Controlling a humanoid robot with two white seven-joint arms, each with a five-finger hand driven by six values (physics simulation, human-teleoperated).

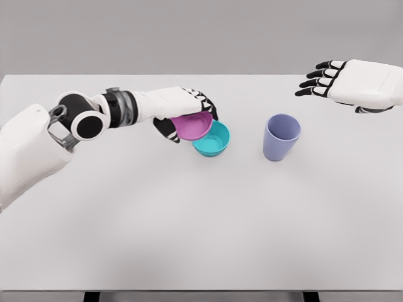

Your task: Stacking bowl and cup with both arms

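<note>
My left hand (189,116) is shut on a pink bowl (194,126), thumb under its near side and fingers over its far rim. The pink bowl is tilted and overlaps the left edge of a teal bowl (213,141) that sits on the white table (201,220). A lavender cup (281,136) stands upright to the right of the bowls. My right hand (324,78) hovers open above the table's far right, up and to the right of the cup, fingers pointing left.
The table's front edge runs along the bottom of the view, its far edge just behind the hands. A grey wall lies beyond.
</note>
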